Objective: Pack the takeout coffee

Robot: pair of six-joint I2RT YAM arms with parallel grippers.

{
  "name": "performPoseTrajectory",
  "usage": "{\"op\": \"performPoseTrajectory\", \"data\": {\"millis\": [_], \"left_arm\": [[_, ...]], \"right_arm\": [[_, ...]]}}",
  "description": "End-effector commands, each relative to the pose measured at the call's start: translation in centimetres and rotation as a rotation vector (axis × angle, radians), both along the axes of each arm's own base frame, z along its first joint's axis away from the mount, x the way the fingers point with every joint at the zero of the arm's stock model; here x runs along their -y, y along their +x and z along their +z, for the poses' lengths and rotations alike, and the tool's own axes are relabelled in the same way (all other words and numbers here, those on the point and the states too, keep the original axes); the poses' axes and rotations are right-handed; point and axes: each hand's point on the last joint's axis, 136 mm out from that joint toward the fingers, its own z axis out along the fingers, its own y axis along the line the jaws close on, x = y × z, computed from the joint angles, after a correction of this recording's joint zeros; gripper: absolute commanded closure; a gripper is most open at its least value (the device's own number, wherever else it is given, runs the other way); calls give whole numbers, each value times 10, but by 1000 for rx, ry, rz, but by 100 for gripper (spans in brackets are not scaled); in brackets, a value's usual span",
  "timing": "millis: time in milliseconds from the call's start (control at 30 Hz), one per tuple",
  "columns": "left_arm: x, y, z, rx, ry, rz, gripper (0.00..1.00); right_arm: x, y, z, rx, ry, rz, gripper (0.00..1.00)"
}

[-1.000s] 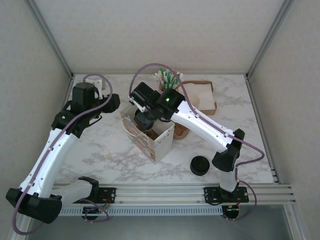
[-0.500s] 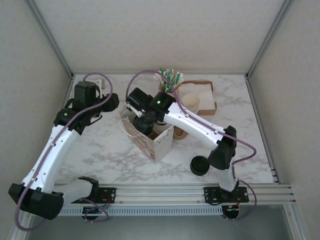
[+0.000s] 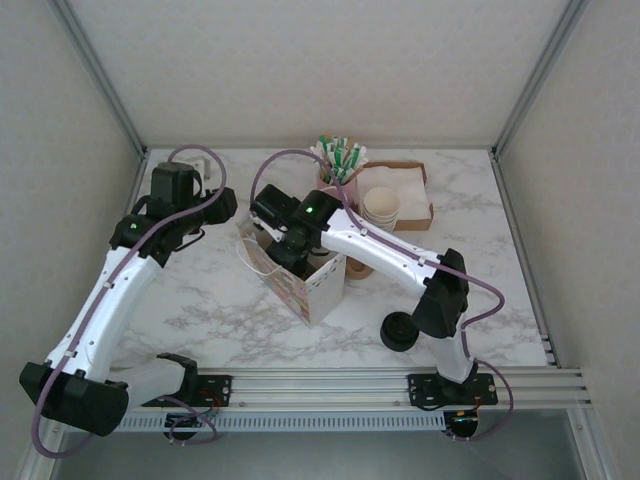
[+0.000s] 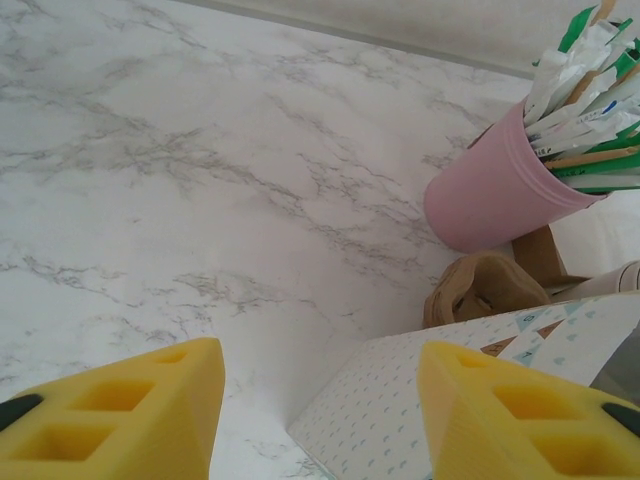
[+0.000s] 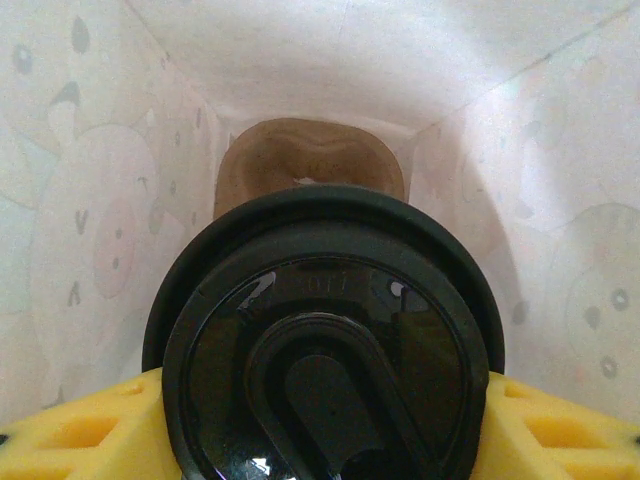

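Note:
A white paper bag [image 3: 316, 286] stands open in the middle of the table. My right gripper [image 3: 290, 244] reaches down into it, shut on a cup with a round black lid [image 5: 325, 350]; the yellow fingers [image 5: 80, 440] press both sides under the lid. Below the cup, a brown moulded-pulp shape [image 5: 310, 160] lies on the bag's floor. Another brown pulp carrier [image 3: 361, 267] sits on the table just right of the bag; the left wrist view has this carrier [image 4: 487, 290] behind the bag [image 4: 420, 400]. My left gripper [image 3: 214, 206] hovers open left of the bag, holding nothing.
A pink cup of stirrers [image 3: 337, 162] and a cardboard tray with napkins [image 3: 412, 186] stand at the back. A stack of cream paper cups [image 3: 381, 206] is beside them. A black lid stack [image 3: 400, 331] sits near the right arm's base.
My right gripper has moved down, deeper into the bag with the lidded cup, uncovering the cream cup stack. The left arm has barely shifted.

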Motion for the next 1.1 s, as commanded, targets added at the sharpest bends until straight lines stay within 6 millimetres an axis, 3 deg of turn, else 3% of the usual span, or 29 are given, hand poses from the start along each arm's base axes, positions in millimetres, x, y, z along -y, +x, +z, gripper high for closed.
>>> {"op": "performPoseTrajectory", "data": {"millis": [0, 533, 1067], "left_arm": [[-4, 0, 1, -11, -7, 17, 47], [1, 0, -1, -19, -17, -6, 49], [2, 2, -4, -25, -18, -10, 49]], "right_arm": [[-6, 4, -12, -17, 5, -8, 41], [-11, 18, -18, 44, 24, -13, 42], [-1, 4, -61, -46, -29, -31, 42]]}}
